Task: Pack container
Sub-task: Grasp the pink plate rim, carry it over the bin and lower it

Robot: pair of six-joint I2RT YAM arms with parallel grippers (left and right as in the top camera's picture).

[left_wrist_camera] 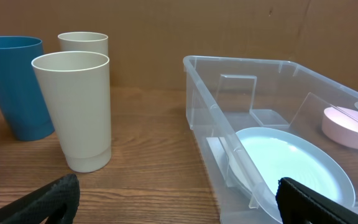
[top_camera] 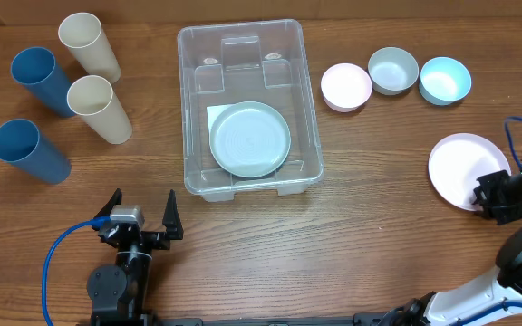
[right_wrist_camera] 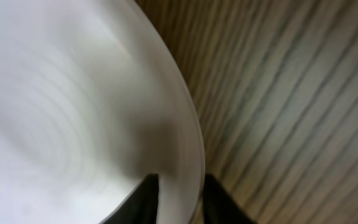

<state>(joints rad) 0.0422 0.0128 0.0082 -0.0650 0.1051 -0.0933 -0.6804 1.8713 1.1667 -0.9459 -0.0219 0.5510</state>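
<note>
PACKING UNDER WAY: The container (top_camera: 185,118), a large clear bin, sits at the centre of the overhead frame on the wooden surface (top_camera: 352,254). It touches nothing around it, and one pale blue-green plate (top_camera: 249,139) lies flat on its floor.

At the right edge of the frame, the right end effector (top_camera: 495,201) stands at the lower right rim of a pale pink plate (top_camera: 460,167). The wrist view shows its two dark fingers (right_wrist_camera: 149,198) close together astride that rim, one over the plate's face and one outside the edge, closing on it. At the lower left, the left end effector (top_camera: 141,210) is spread as wide as it goes and holds nothing.

Four cups (top_camera: 98,107) stand at the upper left. Three small bowls (top_camera: 394,70) line the upper right.

The bin looks light and thin-walled, likely to flex, with smooth sides that would be slippery. If it needs shifting, the rim along a long side looks the surest hold, though a push low on a wall may serve better.

The pink plate looks like stiff, light plastic with a slick face. An edge pinch could let it swivel or slip, so a deep bite on the rim seems wise.
</note>
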